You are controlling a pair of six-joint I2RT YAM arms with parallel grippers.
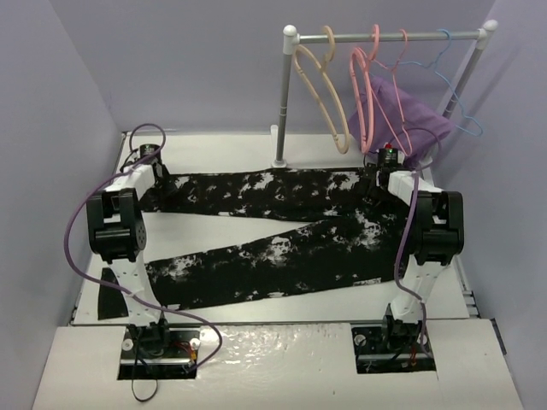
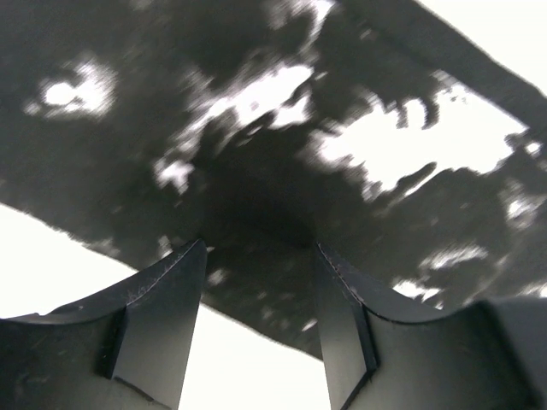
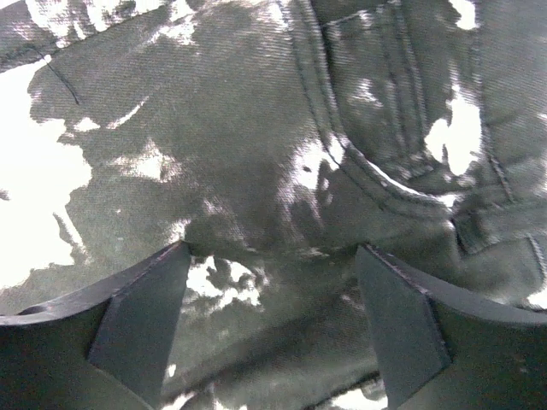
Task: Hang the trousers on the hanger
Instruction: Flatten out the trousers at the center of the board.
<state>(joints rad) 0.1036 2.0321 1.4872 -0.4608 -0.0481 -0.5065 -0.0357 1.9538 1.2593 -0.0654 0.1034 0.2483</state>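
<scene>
**A:** How do the two grippers stand?

**B:** The left gripper (image 2: 258,249) has its jaws about half apart, with the tips down at the far leg of the trousers (image 1: 273,248), near the hem. It holds nothing. The right gripper (image 3: 272,249) is open wider, low over the waist part beside a pocket seam, and it also holds nothing.

**A:** And how many things are there?

**B:** One pair of trousers lies flat on the table (image 1: 256,145), with two legs spread. On the rail (image 1: 393,37) hang four hangers: the beige hanger (image 1: 342,141), one thick pink hanger (image 1: 363,111), one thin pink hanger (image 1: 402,43) and one blue hanger (image 1: 453,77). One purple cloth (image 1: 410,120) hangs there too.
</scene>
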